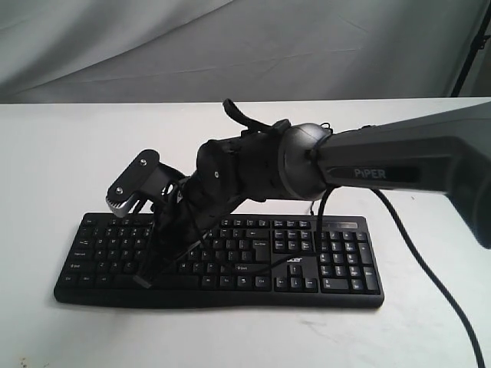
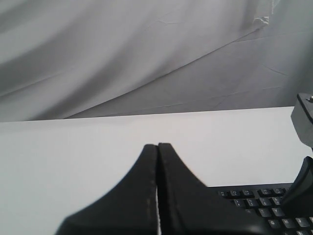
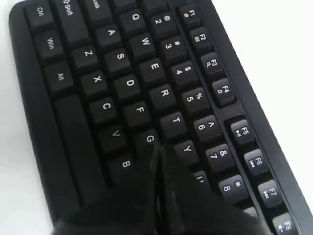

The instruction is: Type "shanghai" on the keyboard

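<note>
The long black keyboard [image 1: 337, 264] lies on the white table [image 1: 61, 153], its "acer" logo showing beside the number pad. My right arm reaches across from the right, and its gripper [image 1: 170, 244] points down at the left half of the keys. In the right wrist view the right gripper [image 3: 159, 148] is shut with nothing in it. Its tip sits on the keyboard [image 3: 122, 83] just past the G key [image 3: 149, 139], beside Y and B. The left gripper [image 2: 157, 146] is shut and empty, hanging over bare table with a corner of the keyboard [image 2: 264, 200] beside it. It is out of the exterior view.
A black cable [image 1: 318, 222] hangs from the right arm across the keyboard, and another [image 1: 430, 268] trails over the table at the right. Grey cloth [image 1: 230, 46] backs the table. Part of the right arm [image 2: 305, 147] shows at the edge of the left wrist view.
</note>
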